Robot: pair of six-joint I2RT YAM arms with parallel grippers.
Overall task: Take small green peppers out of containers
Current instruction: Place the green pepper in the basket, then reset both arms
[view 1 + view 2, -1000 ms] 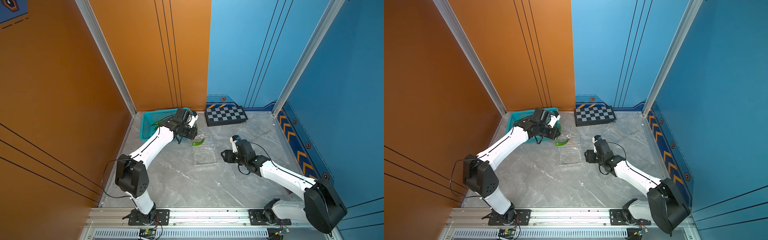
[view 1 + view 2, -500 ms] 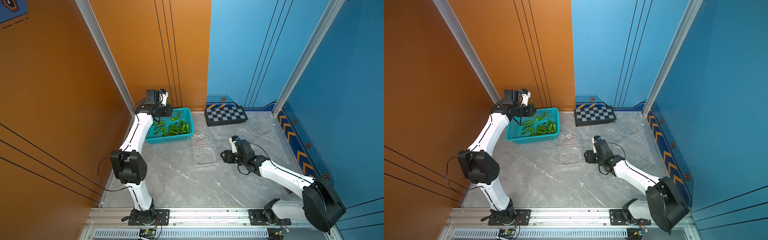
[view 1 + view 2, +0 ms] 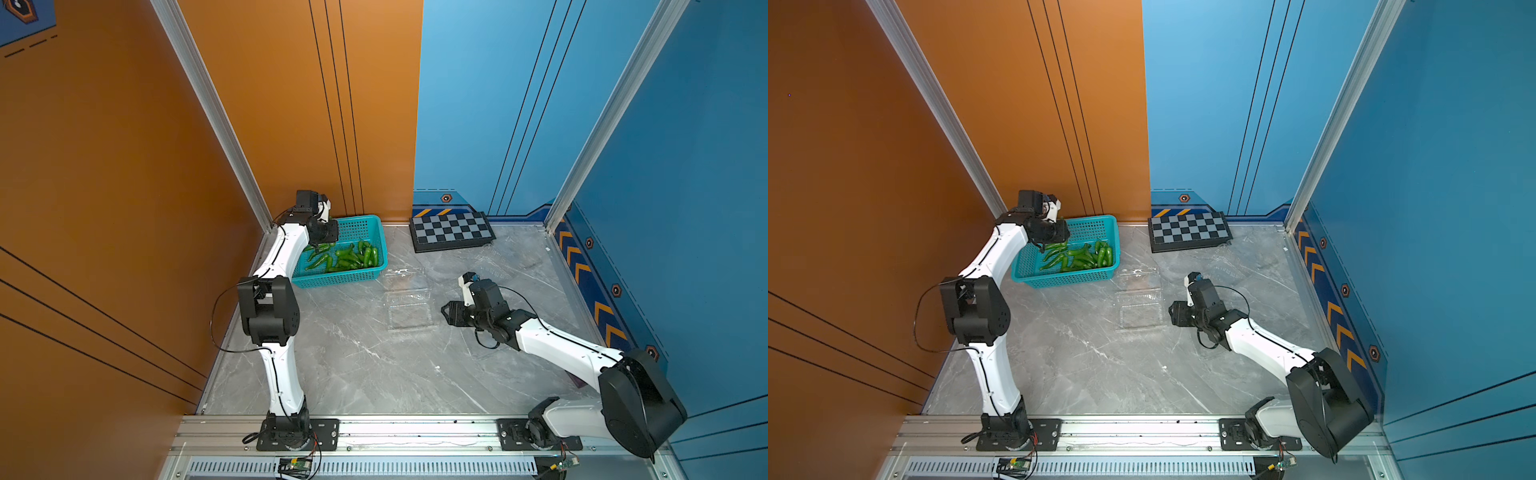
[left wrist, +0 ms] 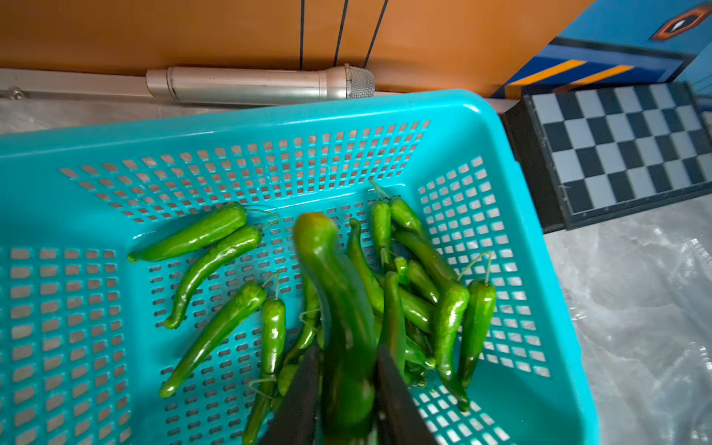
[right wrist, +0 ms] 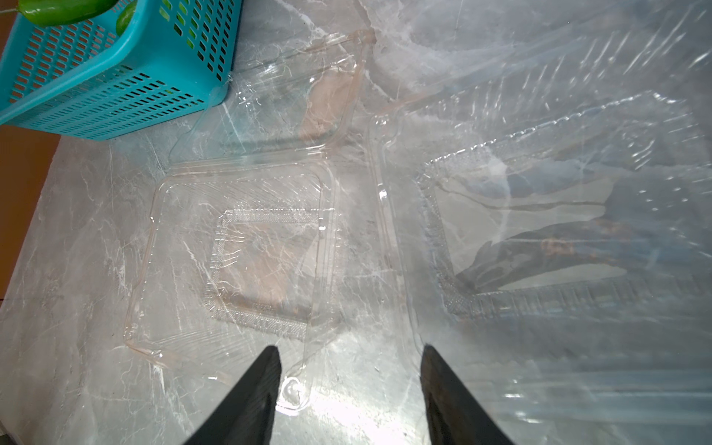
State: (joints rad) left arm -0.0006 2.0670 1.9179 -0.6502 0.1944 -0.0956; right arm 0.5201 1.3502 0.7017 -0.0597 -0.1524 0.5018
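Your left gripper (image 4: 346,348) flanks a pepper (image 4: 327,269) above the basket (image 4: 269,115) of peppers (image 4: 215,246), hold unclear; your right gripper (image 5: 349,348), fingers apart, faces an empty container (image 5: 262,262).

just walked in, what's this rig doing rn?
Left gripper is over the teal basket with one green pepper between its jaws; the pepper is blurred, so gripped or just released is unclear. A pile of peppers already lies in the basket. Right gripper hangs open at the edge of an open clear container, which looks empty, as does a second container beside it.
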